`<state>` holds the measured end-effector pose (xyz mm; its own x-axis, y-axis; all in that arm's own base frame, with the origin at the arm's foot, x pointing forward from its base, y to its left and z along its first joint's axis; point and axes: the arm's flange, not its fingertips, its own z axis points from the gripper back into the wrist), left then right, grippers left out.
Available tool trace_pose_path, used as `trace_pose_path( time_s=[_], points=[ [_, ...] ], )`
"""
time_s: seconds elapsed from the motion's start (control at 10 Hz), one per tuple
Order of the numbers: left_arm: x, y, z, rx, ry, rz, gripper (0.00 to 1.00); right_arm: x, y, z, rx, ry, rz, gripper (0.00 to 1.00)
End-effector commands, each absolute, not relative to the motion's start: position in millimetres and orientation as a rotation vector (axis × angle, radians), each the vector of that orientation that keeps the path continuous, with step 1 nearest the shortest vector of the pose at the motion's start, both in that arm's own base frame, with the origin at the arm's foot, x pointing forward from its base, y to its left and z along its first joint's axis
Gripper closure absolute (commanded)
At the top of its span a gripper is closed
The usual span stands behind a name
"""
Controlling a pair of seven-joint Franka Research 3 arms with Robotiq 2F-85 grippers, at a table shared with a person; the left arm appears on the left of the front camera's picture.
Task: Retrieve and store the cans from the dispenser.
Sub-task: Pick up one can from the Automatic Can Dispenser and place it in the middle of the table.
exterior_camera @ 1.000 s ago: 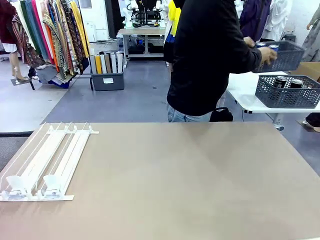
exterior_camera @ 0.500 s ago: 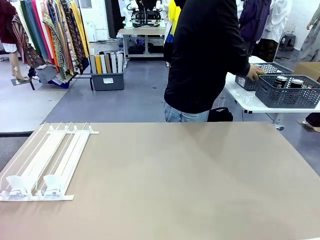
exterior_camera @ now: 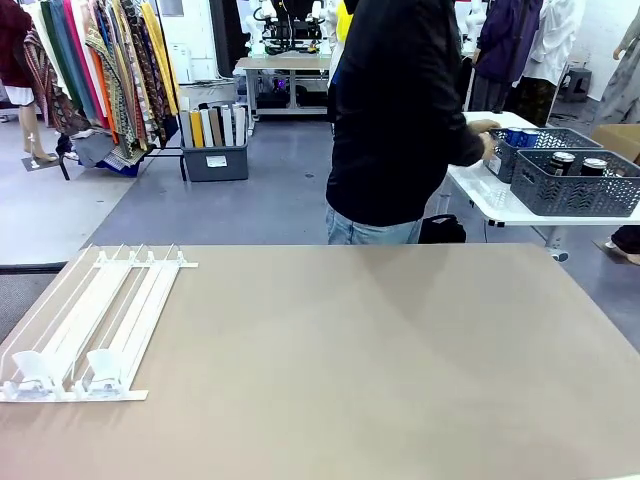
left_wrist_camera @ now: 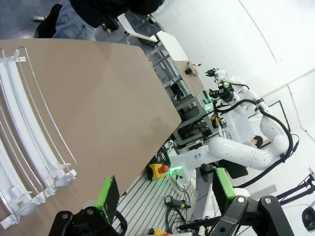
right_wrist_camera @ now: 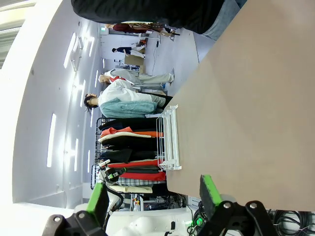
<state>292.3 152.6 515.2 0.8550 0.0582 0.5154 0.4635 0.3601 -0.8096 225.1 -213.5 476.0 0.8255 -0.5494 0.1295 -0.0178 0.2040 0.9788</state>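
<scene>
Front view: person (exterior_camera: 400, 110) beside baskets (exterior_camera: 575, 180)

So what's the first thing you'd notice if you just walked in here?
Probably the person in black at the table's far side, turned away and reaching to the grey baskets on a side table, where the cans sit. Next, the white dispenser on the brown table's left, its lanes bare.

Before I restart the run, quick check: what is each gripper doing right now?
Left gripper: open, holding nothing.
Right gripper: open, holding nothing.
</scene>
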Motion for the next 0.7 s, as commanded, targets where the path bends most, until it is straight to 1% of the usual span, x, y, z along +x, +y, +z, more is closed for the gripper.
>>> trace_pose_path(
  time_s=[0.0, 0.6],
  points=[
    [292.8, 152.1, 518.9, -1.203, -0.518, -0.27, 0.0, 226.5, -213.7, 478.2, 1.342, -0.541, -0.374, 0.0],
    [292.8, 152.1, 518.9, -1.203, -0.518, -0.27, 0.0, 226.5, -213.7, 478.2, 1.342, -0.541, -0.374, 0.0]
  ],
)
